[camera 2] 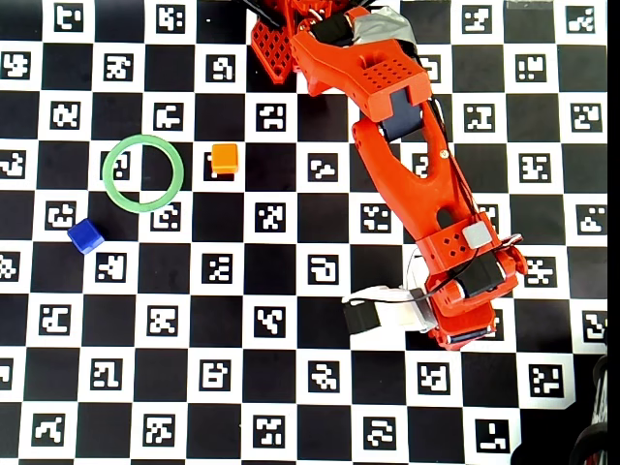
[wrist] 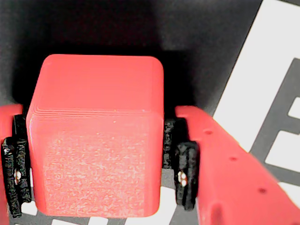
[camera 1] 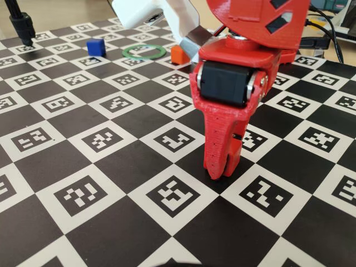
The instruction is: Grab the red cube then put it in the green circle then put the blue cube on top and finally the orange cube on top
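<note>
Between the two red plastic fingers (wrist: 220, 159) of the pincer (wrist: 96, 178) sits the small bright-red plastic cube with rounded edges (wrist: 96, 136), filling most of the wrist view. Black ribbed pads (wrist: 186, 173) on the inner faces of the fingers press against both of its sides, so the pincer is closed on the red cube. Beneath it lies the black and white checkered mat printed with square markers (wrist: 276, 93).

From the fixed view the pincer (camera 1: 222, 172) points straight down with its tips at the mat (camera 1: 111, 167), and the red cube is hidden behind the fingers. From overhead the red arm (camera 2: 417, 184) stretches across the mat (camera 2: 291, 387) toward the right side of that picture, and the pincer itself is hidden under the wrist and the white camera mount (camera 2: 387, 308).

Well away from the pincer, toward the left in the overhead view, lies the thin flat light-green ring (camera 2: 107, 179), with nothing inside it. A small orange plastic cube (camera 2: 225, 157) stands just beside the ring, on the side nearer the pincer. A small deep-blue plastic cube (camera 2: 85, 235) stands near the ring on its far side, farthest from the pincer. All three lie apart from one another on the mat. In the fixed view they sit in the background behind the pincer: blue cube (camera 1: 96, 47), ring (camera 1: 129, 54), orange cube (camera 1: 178, 54).
</note>
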`<state>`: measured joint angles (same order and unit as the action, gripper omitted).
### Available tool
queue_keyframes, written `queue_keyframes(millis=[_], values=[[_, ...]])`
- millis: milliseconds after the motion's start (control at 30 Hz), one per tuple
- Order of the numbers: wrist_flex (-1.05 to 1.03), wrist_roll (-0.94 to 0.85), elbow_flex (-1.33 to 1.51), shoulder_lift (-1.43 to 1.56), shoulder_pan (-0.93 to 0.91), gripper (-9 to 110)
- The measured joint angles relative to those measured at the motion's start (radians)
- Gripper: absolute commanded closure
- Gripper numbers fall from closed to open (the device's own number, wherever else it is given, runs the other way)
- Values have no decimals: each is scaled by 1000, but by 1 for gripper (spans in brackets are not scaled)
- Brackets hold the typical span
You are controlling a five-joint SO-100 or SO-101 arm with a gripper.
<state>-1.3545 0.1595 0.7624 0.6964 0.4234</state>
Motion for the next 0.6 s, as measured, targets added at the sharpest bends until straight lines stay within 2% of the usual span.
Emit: queue_keyframes(millis=[300,600], values=[[-83,-2,0,17,12,98],[-213,-78,74,233,-17,99]])
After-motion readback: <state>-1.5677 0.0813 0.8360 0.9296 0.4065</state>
